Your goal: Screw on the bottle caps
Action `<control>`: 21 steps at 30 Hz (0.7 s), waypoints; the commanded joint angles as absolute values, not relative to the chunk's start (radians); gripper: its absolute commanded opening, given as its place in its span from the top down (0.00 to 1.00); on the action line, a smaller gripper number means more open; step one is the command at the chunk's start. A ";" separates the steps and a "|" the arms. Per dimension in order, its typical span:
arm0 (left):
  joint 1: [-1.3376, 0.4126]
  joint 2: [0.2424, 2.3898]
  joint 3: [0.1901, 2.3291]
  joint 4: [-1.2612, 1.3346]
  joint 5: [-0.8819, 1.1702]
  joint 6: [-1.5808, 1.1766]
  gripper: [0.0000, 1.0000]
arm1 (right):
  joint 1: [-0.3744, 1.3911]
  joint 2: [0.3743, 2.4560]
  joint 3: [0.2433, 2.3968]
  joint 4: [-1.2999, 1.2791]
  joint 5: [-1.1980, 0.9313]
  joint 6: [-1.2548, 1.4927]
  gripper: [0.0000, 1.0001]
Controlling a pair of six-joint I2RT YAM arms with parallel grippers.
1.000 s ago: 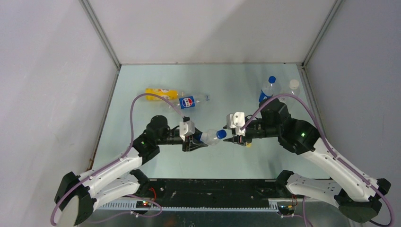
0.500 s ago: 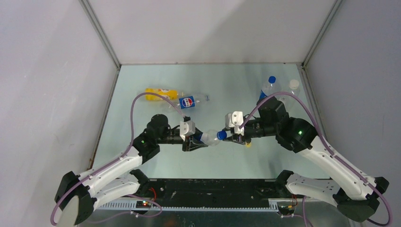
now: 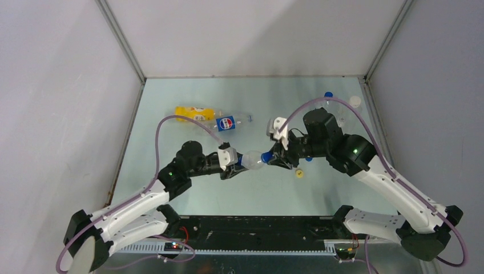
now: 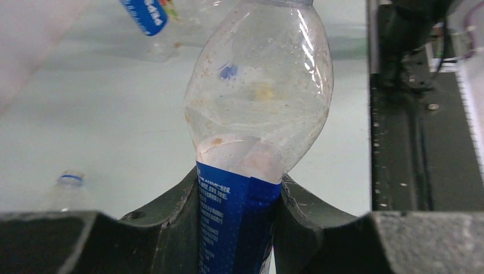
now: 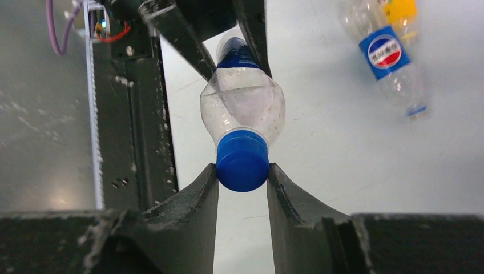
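Colours noted: held bottle (image 4: 259,103) clear, its label blue with fine white print; blue cap (image 5: 242,160) plain. The lying bottle (image 5: 383,52) is clear, label blue with a red-white-blue roundel. Third bottle (image 3: 192,113) yellow-orange; yellow cap (image 3: 299,173); desk (image 3: 257,97) pale mint. Left pincer (image 4: 238,191) and right pincer (image 5: 242,174) black.

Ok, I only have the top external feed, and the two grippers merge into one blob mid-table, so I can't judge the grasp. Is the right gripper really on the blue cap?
Observer: Yes. In the right wrist view the blue cap sits inside the right gripper, with a finger against each side of it.
Operator: Is the cap on the neck?
Observer: It covers the mouth of the held bottle and looks in line with it. I cannot tell how far it is threaded.
Operator: Where does the left arm hold it?
Observer: The left wrist view shows the left gripper clamped on the bottle's blue label, below the clear bulge.
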State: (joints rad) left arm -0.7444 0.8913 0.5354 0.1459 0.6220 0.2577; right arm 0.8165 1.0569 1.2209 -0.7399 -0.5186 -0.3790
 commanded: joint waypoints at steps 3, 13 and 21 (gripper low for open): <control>-0.838 0.832 0.522 0.400 0.311 0.362 1.00 | 0.830 1.131 1.258 -0.735 -0.407 0.066 1.00; -0.846 0.912 0.445 0.599 0.305 0.267 1.00 | 0.824 1.127 1.258 -0.692 -0.326 0.208 0.72; -0.799 0.984 0.410 0.624 0.422 0.159 1.00 | 0.779 1.042 1.258 -0.719 -0.348 0.022 0.45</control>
